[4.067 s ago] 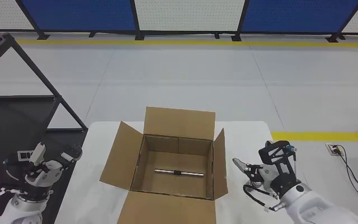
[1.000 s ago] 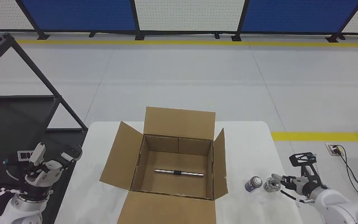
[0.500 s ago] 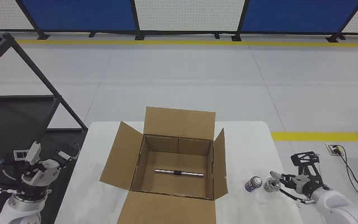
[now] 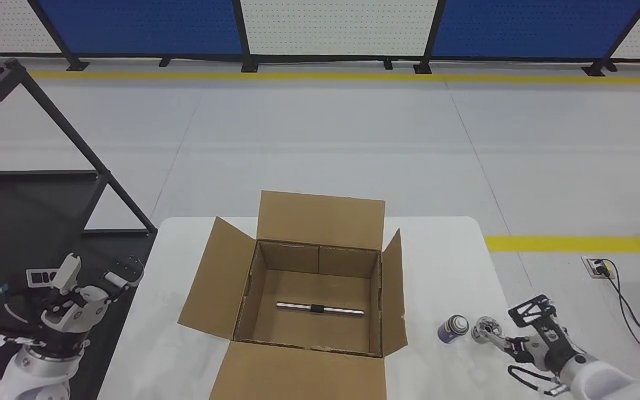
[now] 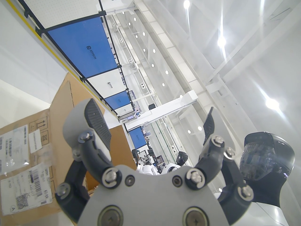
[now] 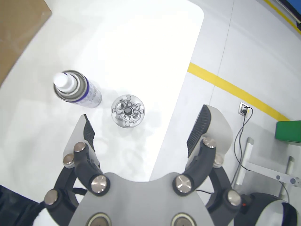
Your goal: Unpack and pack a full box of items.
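An open cardboard box (image 4: 318, 300) stands in the middle of the white table (image 4: 165, 345), with a thin metal rod (image 4: 318, 308) lying on its floor. To the box's right stand a small spray can (image 4: 454, 328) and a round metal part (image 4: 484, 328). My right gripper (image 4: 512, 340) is just right of that part, open and empty. In the right wrist view the right gripper (image 6: 145, 121) hangs above the round part (image 6: 127, 111), with the can (image 6: 76, 90) beside it. My left gripper (image 4: 97, 276) is off the table's left edge; in its wrist view the left gripper (image 5: 151, 114) is open and empty, beside the box (image 5: 35, 142).
A black metal rack (image 4: 60, 200) stands left of the table. The table's right edge (image 6: 178, 109) runs close by the round part, with floor and a yellow line (image 6: 235, 90) beyond. The box flaps (image 4: 212, 275) spread outward on all sides.
The right gripper went from beside the box's right flap to the table's right side, where the can and round part now stand, and came down lower. The left arm barely shifted.
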You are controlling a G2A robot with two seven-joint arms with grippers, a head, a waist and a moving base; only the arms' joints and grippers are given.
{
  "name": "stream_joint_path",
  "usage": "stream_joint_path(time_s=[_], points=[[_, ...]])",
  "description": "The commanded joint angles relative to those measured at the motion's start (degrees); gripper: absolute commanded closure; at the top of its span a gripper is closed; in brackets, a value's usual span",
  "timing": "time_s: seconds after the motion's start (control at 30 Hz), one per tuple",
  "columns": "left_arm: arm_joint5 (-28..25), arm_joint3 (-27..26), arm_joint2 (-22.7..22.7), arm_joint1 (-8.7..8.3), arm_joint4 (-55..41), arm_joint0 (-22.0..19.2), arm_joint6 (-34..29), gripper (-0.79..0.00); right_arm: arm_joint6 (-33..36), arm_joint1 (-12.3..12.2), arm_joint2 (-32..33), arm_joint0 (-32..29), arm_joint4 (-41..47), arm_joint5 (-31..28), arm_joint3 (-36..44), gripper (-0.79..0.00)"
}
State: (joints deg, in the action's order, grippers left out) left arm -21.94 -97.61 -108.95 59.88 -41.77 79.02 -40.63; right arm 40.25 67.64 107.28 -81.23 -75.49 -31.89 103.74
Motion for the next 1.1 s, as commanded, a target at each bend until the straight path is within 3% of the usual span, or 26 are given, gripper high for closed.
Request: stream_joint_path(time_s=[0.0,0.47,0.5,0.57,0.83,1.07], points=[[0.01,-0.01,0.01,0.00,-0.03,0.00,-0.01,-0.785,-0.74,-0.09,-1.77,0.98,-2.15,0.53,-2.49,-0.785],[0.01,-0.01,0.01,0.00,-0.03,0.00,-0.01,-0.785,3.61,-1.11,-4.87,6.96,2.24,-2.82,-11.81,-0.763],[0.01,-0.01,0.01,0.00,-0.03,0.00,-0.01,-0.785,3.95,-1.19,-4.87,7.14,2.65,-2.73,-12.11,-0.677],[0.01,-0.01,0.01,0.00,-0.03,0.00,-0.01,-0.785,4.57,-1.34,-4.99,7.51,3.76,-3.02,-12.65,-0.376],[0.01,-0.01,0.01,0.00,-0.03,0.00,-0.01,-0.785,6.70,-2.03,-5.55,8.81,7.55,-4.61,-14.39,-0.296],[0.01,-0.01,0.01,0.00,-0.03,0.00,-0.01,-0.785,6.80,-2.77,-4.46,8.96,9.66,-4.85,-14.22,-0.006]])
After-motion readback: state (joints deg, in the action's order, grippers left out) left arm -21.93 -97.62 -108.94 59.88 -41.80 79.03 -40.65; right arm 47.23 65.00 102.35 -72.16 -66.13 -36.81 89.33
